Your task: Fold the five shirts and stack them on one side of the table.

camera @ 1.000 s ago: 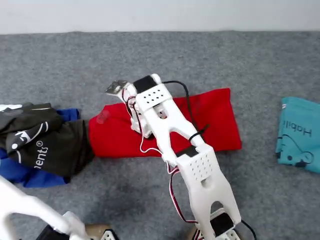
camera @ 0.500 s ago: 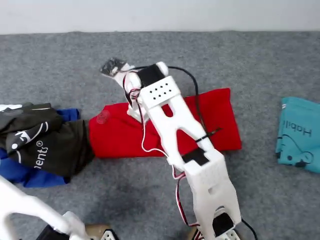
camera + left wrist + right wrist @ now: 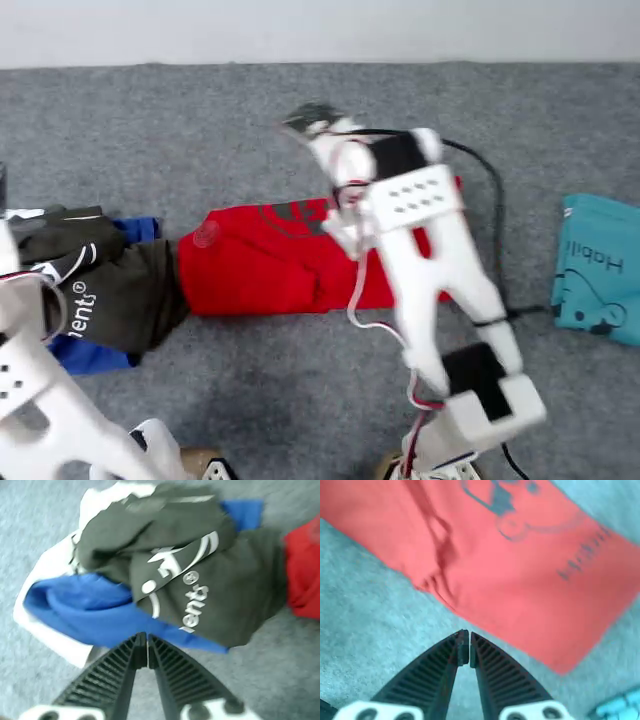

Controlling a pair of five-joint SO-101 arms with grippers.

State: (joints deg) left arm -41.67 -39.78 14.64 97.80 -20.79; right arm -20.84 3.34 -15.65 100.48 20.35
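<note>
From overhead, my right arm point(image 3: 440, 270) reaches out across the red shirt point(image 3: 260, 265), which lies flattened in a long band across the middle of the table point(image 3: 150, 120). The right gripper point(image 3: 306, 118) shows against the red cloth, short of the shirt's far edge. It is too smeared from up here for me to read its fingers. A teal shirt point(image 3: 595, 270) lies well apart at the right edge. On the left is a heap: a black shirt point(image 3: 100, 280) on top, a blue shirt point(image 3: 85, 355) under it, and a bit of white shirt point(image 3: 20, 214) poking out. The black shirt touches the red shirt's left end. My left arm point(image 3: 40, 400) rises at the near left corner.

On the left wrist camera, the left gripper point(image 3: 147, 650) has its fingers pressed together with nothing between them. The tips sit at the edge of the blue shirt, and I cannot tell whether they touch it. The black shirt is bunched over the blue one, white cloth shows along the outer side, and the red shirt's end shows beyond the black one.

On the right wrist camera, the right gripper's two ribbed fingers meet at the tips and pinch nothing. They hang over grey table just beside the red shirt's edge, near a small pucker in the cloth. A corner of the teal shirt shows farther off.
</note>
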